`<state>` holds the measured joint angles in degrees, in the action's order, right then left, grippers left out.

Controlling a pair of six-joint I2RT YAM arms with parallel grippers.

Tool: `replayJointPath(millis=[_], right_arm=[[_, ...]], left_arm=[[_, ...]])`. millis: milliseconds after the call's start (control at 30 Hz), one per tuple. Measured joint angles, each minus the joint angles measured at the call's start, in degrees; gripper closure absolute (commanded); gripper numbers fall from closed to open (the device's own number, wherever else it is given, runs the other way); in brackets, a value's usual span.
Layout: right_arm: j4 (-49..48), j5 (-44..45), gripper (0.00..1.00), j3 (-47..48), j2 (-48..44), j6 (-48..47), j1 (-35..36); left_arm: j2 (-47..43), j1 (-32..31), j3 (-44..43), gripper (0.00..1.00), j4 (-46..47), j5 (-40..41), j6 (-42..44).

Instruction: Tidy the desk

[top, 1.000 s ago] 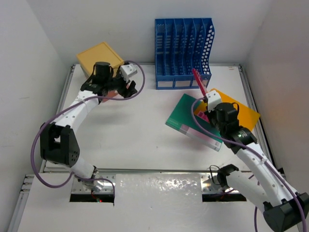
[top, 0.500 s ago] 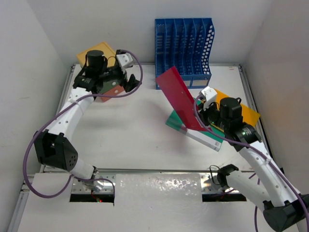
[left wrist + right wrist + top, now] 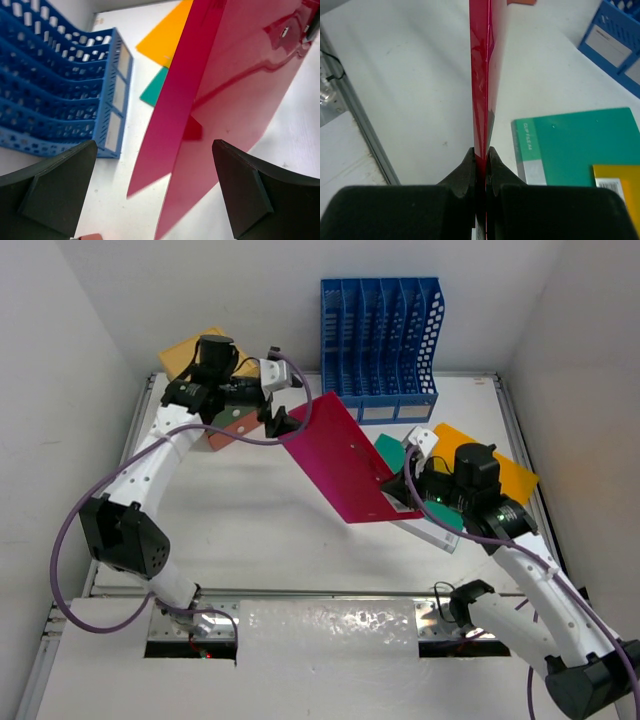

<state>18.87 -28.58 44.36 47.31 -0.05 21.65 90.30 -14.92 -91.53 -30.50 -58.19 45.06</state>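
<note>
We see the white, flat table (image 3: 250, 540) (thin metal rails along its edges) lying between white walls (image 3: 585, 340), right jaws clamped on a red folder (image 3: 345, 465) above it, left jaws apart.

The desk (image 3: 250, 510) is a flat white rectangular tabletop with metal rails along its edges.

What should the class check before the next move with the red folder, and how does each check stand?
1. Right claw shut on the flat red plastic folder: ok.
2. Left claw open wide: ok.
3. Left claw gripping that folder: not ok, nothing held.
4. Folder raised off the large white desk: ok.
5. Blue slotted plastic file rack upright at the back: ok.
6. Which rack slot the folder lines up with: cannot tell.
</note>
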Motion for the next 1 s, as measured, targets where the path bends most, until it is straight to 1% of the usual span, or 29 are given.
replayJointPath(millis=[133, 200, 233, 333, 400, 433, 467, 500, 533, 667, 700, 733, 767, 800, 833, 933, 1000], right_arm=[[-1.2, -4.0, 1.0, -0.6, 0.0, -0.5, 0.0], [-1.3, -5.4, 1.0, -0.8, 0.1, -0.8, 0.0], [-1.3, -5.9, 1.0, -0.8, 0.2, -1.0, 0.0], [-2.2, -7.2, 1.0, -1.0, 0.7, -1.5, 0.0], [-3.3, -8.0, 1.0, -1.7, 0.8, -1.6, 0.0], [-3.6, -8.2, 1.0, -1.9, 0.8, -1.6, 0.0], [-3.9, -8.5, 1.0, -2.1, 0.9, -1.7, 0.0], [-3.9, -8.8, 1.0, -2.1, 1.2, -1.7, 0.0], [-3.8, -9.1, 1.0, -2.1, 1.5, -1.7, 0.0], [-4.0, -8.7, 1.0, -2.3, 3.4, -3.1, -0.4], [-4.1, -8.6, 0.99, -2.3, 3.8, -3.3, -0.4], [-4.4, -8.4, 0.83, -2.4, 4.2, -3.5, -0.4], [-4.8, -8.1, 0.7, -2.5, 4.7, -3.4, -0.4], [-5.4, -7.5, 0.65, -2.5, 5.2, -3.4, -0.4], [-6.4, -7.3, 0.52, -2.5, 5.9, -3.3, -0.3], [-10.3, -6.8, 0.31, -2.0, 8.6, -2.3, 0.1], [-12.0, -6.3, 0.3, -1.0, 10.6, -2.0, 0.7]], left_arm=[[1.3, -0.9, -2.6, 0.01, -7.7, -1.5, 6.7], [1.6, -1.2, -3.0, 0.04, -10.3, -1.7, 9.1], [1.6, -1.2, -3.0, 0.14, -11.3, -1.7, 10.1], [2.1, -1.6, -3.3, 0.35, -15.0, -1.7, 13.3], [2.4, -2.0, -3.4, 0.42, -17.8, -1.7, 15.8], [2.6, -2.3, -3.6, 0.53, -19.5, -1.5, 17.5], [2.7, -2.8, -3.7, 0.6, -21.2, -1.4, 18.9], [2.7, -3.2, -3.7, 0.71, -22.6, -1.2, 20.3], [2.7, -3.7, -3.7, 0.99, -24.0, -0.8, 21.9], [2.6, -4.1, -3.8, 1.0, -28.6, 0.1, 23.8], [2.6, -4.1, -3.8, 1.0, -29.3, 0.5, 23.9], [2.4, -4.1, -3.8, 1.0, -29.5, 0.9, 23.9], [2.2, -4.1, -3.6, 1.0, -29.5, 1.3, 23.9], [1.7, -4.1, -3.2, 1.0, -29.5, 1.4, 24.2], [1.2, -4.2, -2.8, 1.0, -29.7, 1.4, 24.8], [-1.0, -5.7, -1.5, 1.0, -30.0, 1.8, 26.7], [-1.9, -6.6, -1.3, 1.0, -30.4, 1.8, 27.9]])
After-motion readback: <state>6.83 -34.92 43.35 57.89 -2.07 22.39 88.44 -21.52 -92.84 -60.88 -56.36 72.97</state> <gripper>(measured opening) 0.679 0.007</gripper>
